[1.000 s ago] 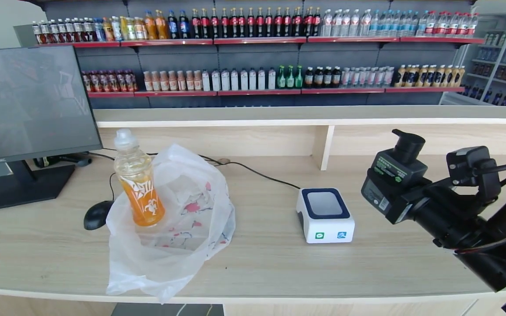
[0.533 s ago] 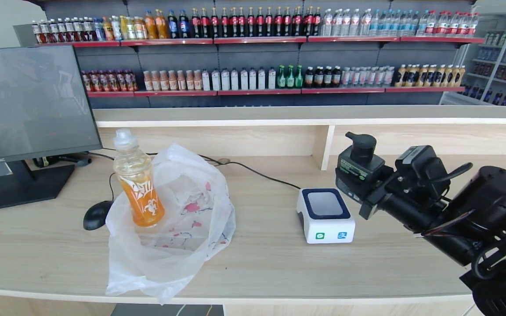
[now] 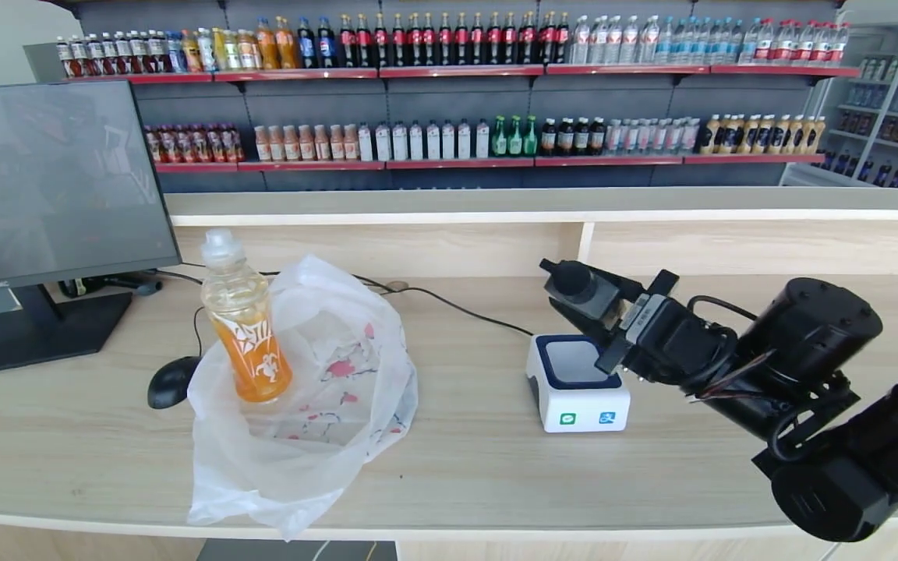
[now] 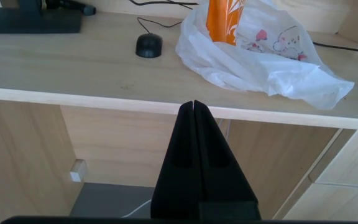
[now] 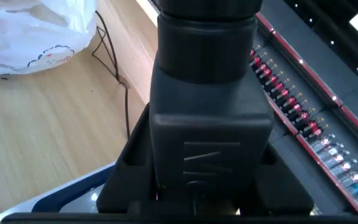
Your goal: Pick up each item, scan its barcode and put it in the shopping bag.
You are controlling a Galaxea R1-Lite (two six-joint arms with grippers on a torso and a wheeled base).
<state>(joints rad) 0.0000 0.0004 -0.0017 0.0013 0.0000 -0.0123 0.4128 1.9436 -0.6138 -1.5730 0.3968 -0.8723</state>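
A black pump-top bottle [image 3: 585, 292] lies tilted in my right gripper [image 3: 627, 321], which is shut on it just above the white scanner [image 3: 574, 405] with its dark-framed window. From the right wrist view the black bottle [image 5: 210, 118] is held between the jaws, with the scanner [image 5: 61, 196] beneath it. A white plastic shopping bag [image 3: 340, 389] lies at centre left of the counter, and an orange drink bottle [image 3: 245, 327] stands upright in it. My left gripper [image 4: 194, 109] hangs shut and empty below the counter's front edge, short of the bag [image 4: 272, 59].
A monitor [image 3: 51, 187] stands at the far left, with a black mouse [image 3: 172, 382] beside the bag. A black cable [image 3: 457, 308] runs across the counter behind the scanner. A raised wooden ledge [image 3: 542, 206] bounds the back, with bottle shelves beyond.
My right arm has swung left and tipped the black bottle from upright to lying over the scanner. The bag, the orange bottle and the scanner have not moved.
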